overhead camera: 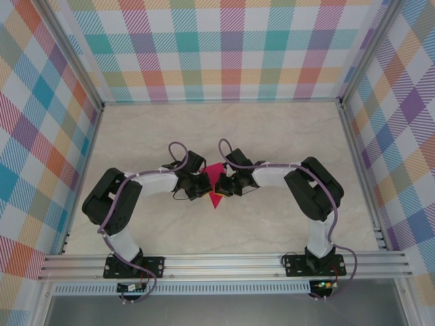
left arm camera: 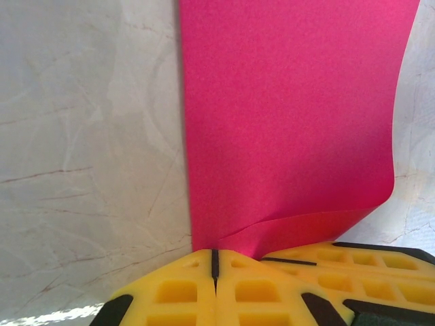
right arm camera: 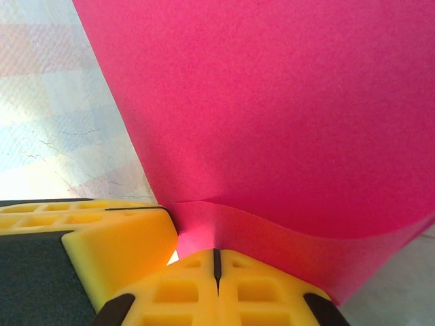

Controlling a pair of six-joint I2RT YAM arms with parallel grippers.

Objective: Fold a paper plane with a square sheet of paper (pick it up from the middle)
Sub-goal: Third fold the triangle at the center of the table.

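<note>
The left hand [overhead camera: 202, 185] and the right hand [overhead camera: 229, 185] meet fingertip to fingertip near the middle of the desk [overhead camera: 285, 136], with the square sheet of paper [overhead camera: 216, 195] between them. From above, the sheet appears as a magenta-pink triangle pointing toward the arm bases. In each wrist view the yellow fingers [left arm camera: 183, 288] are clenched together on a curled edge of the sheet, which bows away from them.
</note>
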